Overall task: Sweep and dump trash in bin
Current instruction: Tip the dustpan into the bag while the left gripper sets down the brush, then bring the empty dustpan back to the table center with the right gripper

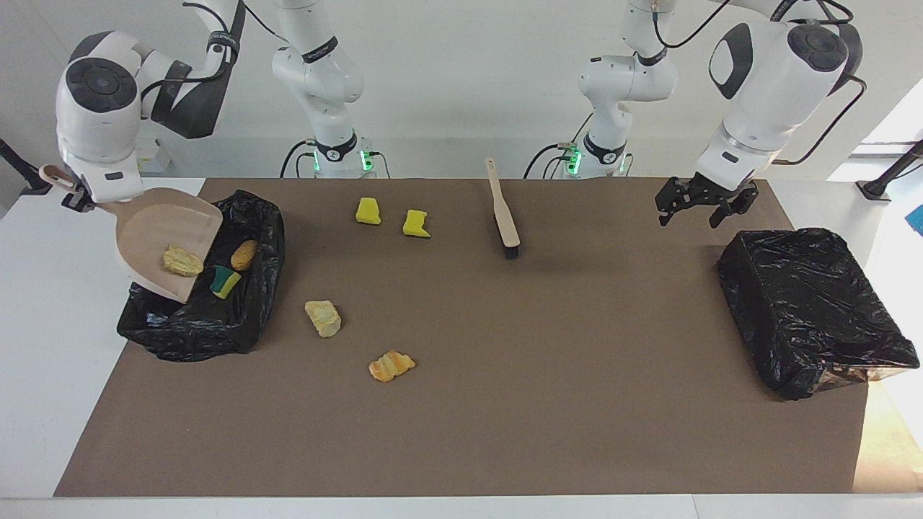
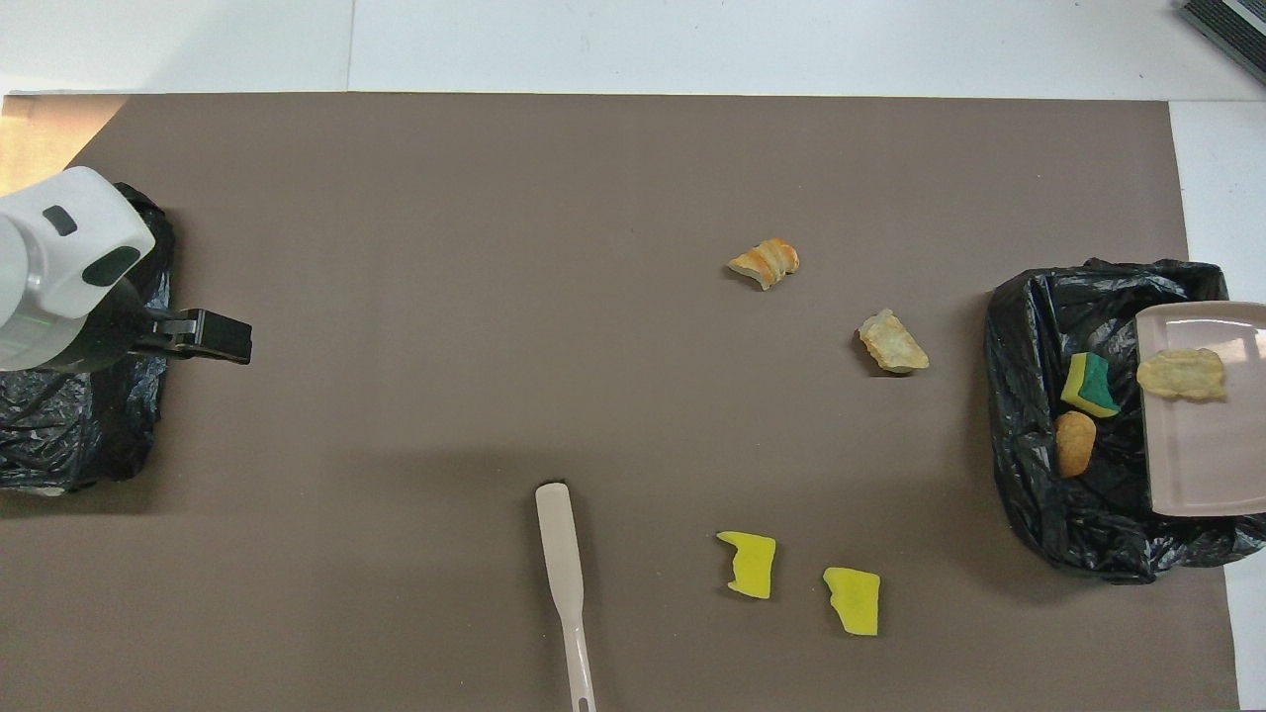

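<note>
Tipping my dustpan [image 1: 169,241] with the right gripper [image 1: 72,200] pinching its handle, I see a beige lump [image 1: 182,261] in it, while a sponge [image 1: 225,281] and brown lump [image 1: 244,254] sit in the bin [image 1: 195,331]; my left gripper [image 1: 698,202] hangs spread over the mat near the other bin [image 1: 815,310].

I count seven scraps of trash: a pale beige lump [image 1: 182,261] lies on the tilted dustpan [image 1: 155,241] I hold over the black-lined bin [image 1: 256,317], while the green-and-yellow sponge [image 1: 226,280] and the brown oval lump [image 1: 244,254] are at the pan's lip, down in the bin's mouth. Two yellow sponge chunks [image 1: 368,210] [image 1: 416,223] lie flat on the brown mat close to my bases. Farther out, near the bin, rest another pale beige rocky lump [image 1: 323,318] and, a little farther still, an orange-streaked one [image 1: 391,365].
</note>
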Tool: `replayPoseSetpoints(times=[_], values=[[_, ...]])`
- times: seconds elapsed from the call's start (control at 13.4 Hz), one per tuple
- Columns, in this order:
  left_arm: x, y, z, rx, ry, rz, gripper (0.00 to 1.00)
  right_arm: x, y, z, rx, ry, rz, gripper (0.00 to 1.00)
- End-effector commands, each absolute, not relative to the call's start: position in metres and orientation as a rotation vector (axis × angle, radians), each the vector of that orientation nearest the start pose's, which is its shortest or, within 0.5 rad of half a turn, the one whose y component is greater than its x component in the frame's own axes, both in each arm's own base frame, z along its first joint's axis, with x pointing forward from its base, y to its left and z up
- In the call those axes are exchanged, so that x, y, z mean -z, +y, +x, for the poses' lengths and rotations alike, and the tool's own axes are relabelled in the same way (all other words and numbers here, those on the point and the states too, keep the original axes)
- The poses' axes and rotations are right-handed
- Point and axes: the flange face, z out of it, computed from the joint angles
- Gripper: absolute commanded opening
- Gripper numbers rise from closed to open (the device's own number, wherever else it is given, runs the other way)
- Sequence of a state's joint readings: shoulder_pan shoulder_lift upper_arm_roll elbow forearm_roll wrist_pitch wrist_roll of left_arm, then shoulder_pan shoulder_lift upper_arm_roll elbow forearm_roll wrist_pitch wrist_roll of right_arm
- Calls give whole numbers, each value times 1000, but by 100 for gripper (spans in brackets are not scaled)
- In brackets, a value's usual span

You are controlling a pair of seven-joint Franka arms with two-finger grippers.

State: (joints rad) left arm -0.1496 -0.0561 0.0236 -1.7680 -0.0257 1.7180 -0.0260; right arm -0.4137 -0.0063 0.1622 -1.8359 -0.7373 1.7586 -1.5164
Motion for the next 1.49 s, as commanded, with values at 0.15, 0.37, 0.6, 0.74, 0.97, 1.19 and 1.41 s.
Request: replayPoseSetpoints(times=[0.15, 0.37, 0.6, 0.74, 0.97, 1.19, 1.41], values=[[-606, -34, 524, 2, 131, -3147, 100, -553, -178, 525, -1179, -2267, -2550, 0], [-608, 10, 526, 28, 176, -3150, 100, -556, -173, 522, -1227, -2190, -2622, 0], [-612, 6, 538, 106, 165, -3153, 100, -581, -166, 523, -1133, -2115, -2730, 0], [-609, -4, 551, 107, 166, -3180, 100, -581, -159, 520, -982, -1893, -2880, 0], [-610, -19, 551, 68, 178, -3171, 100, -574, -127, 528, -748, -1794, -2910, 0], [-605, -24, 544, 31, 205, -3170, 100, -567, -87, 534, -559, -1573, -3016, 0], [-603, -24, 539, 9, 208, -3171, 100, -563, -11, 540, -364, -1277, -3148, 0]])
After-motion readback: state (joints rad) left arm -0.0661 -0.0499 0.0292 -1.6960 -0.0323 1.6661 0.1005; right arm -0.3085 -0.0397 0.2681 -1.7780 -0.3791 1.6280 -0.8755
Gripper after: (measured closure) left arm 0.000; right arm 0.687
